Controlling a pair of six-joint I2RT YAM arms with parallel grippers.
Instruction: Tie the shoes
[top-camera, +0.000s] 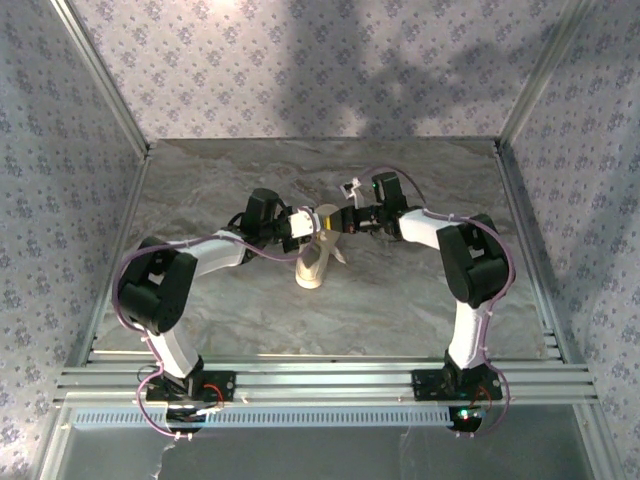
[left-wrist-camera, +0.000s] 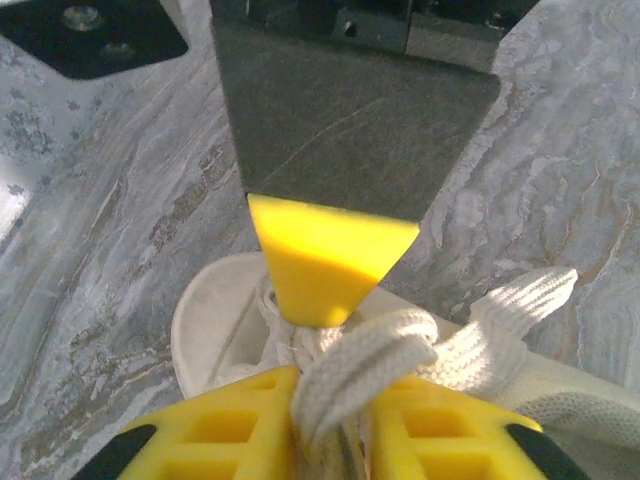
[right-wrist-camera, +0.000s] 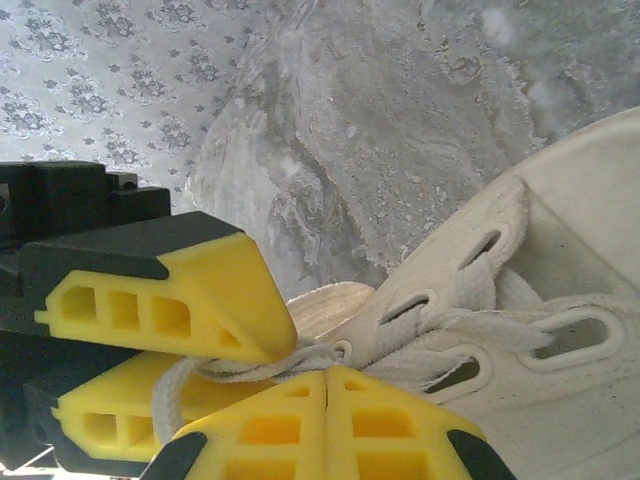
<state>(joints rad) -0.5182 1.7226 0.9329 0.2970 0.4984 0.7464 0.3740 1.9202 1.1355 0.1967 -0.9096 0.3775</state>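
Observation:
The cream-white shoe (top-camera: 312, 265) lies mid-table, toe away from the arms, and both grippers meet over its far end. My left gripper (top-camera: 303, 226) comes in from the left. Its yellow fingers stand slightly apart, so it (left-wrist-camera: 333, 390) is narrowly open with a loop of white lace (left-wrist-camera: 400, 345) lying in the gap. My right gripper (top-camera: 333, 222) comes in from the right, and its jaws (right-wrist-camera: 327, 368) are shut flush. Lace strands (right-wrist-camera: 470, 330) from the eyelets run across its tips; I cannot tell if any is pinched. Its finger (left-wrist-camera: 325, 270) presses down on the lace crossing.
The marbled grey tabletop (top-camera: 400, 300) has free room all round the shoe. Patterned walls close in the left, right and back. Aluminium rails (top-camera: 320, 380) run along the near edge by the arm bases.

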